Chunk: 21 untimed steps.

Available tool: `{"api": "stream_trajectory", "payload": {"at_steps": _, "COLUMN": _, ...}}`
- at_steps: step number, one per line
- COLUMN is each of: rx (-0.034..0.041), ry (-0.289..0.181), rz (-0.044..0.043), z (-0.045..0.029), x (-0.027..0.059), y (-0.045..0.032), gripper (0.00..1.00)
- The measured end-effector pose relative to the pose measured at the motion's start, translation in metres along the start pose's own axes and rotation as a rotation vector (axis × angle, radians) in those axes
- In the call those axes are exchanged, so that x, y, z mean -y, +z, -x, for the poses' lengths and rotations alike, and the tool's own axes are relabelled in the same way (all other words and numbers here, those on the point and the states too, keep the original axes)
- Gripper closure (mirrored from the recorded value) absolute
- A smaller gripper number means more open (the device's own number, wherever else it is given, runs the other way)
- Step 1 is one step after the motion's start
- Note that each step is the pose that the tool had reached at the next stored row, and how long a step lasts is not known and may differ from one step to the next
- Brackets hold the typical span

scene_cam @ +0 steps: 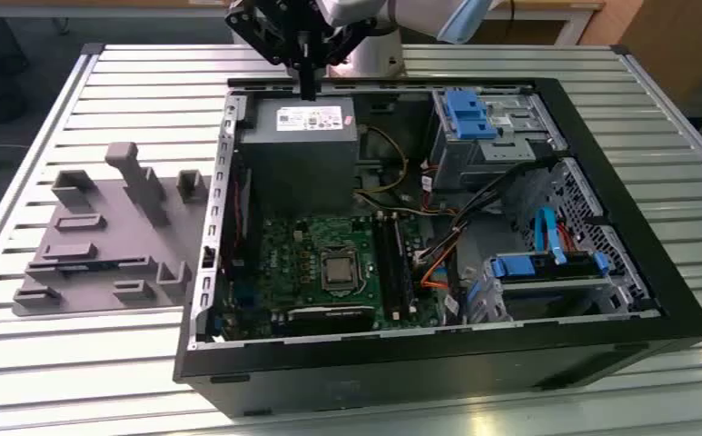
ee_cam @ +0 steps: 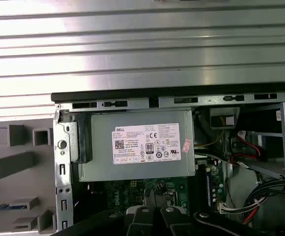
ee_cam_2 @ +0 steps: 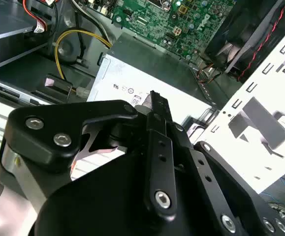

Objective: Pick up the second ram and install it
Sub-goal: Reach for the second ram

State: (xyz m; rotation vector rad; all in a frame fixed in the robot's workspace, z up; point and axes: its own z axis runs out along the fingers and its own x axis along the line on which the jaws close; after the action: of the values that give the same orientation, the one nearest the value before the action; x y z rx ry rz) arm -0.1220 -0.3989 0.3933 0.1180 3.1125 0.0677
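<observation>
1. Slatted metal table (scene_cam: 72, 363). Carries everything listed below.
2. Black computer case (scene_cam: 448, 377). Lies on its side with the panel off, so the interior faces up for access from above.
3. Grey fixture tray (scene_cam: 114, 204). Sits just beside the case on the exterior view's left. Its moulded blocks and pockets appear made to hold loose parts at a known pose.
4. Power supply (scene_cam: 296, 159). Grey box at the far end of the case.
5. Green motherboard (scene_cam: 308, 263). Lies flat in the case floor, near end.
6. Gripper (scene_cam: 308, 88). Hangs above the far rim of the case, over the power supply. Its fingers are drawn together with nothing between them.
7. Long black memory slots (scene_cam: 390, 259). Run beside the processor socket. I cannot tell whether any is filled.
8. Second ram (scene_cam: 96, 265). A thin blue-green stick lying in a tray pocket, well apart from the gripper and not yet picked up.
9. White label (ee_cam: 147, 143). On top of the power supply. It carries dense print, certification marks and a barcode.
</observation>
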Motion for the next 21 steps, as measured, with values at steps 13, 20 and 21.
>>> {"api": "stream_trajectory", "payload": {"at_steps": 13, "rx": 0.0, "ry": 0.0, "rz": 0.0, "z": -0.0055, "x": 0.0004, "y": -0.0002, "gripper": 0.89}}
{"api": "stream_trajectory", "payload": {"at_steps": 20, "rx": 0.0, "ry": 0.0, "rz": 0.0, "z": -0.0082, "x": 0.0006, "y": -0.0002, "gripper": 0.89}}
{"api": "stream_trajectory", "payload": {"at_steps": 21, "rx": 0.0001, "ry": 0.0, "rz": 0.0, "z": -0.0087, "x": 0.0007, "y": -0.0002, "gripper": 0.89}}
